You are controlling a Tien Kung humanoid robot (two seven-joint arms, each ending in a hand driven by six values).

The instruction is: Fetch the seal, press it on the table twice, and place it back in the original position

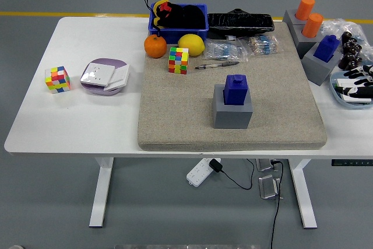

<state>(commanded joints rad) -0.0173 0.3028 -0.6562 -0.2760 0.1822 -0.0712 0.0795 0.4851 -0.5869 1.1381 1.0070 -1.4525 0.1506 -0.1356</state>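
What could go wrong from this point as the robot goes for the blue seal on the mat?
Two blue seals are present: one on a grey base mid-mat, another at the right edge, so the wrong one could be picked. The right hand sits among clutter by the tray and may snag it. The pen and cube crowd the pressing area.
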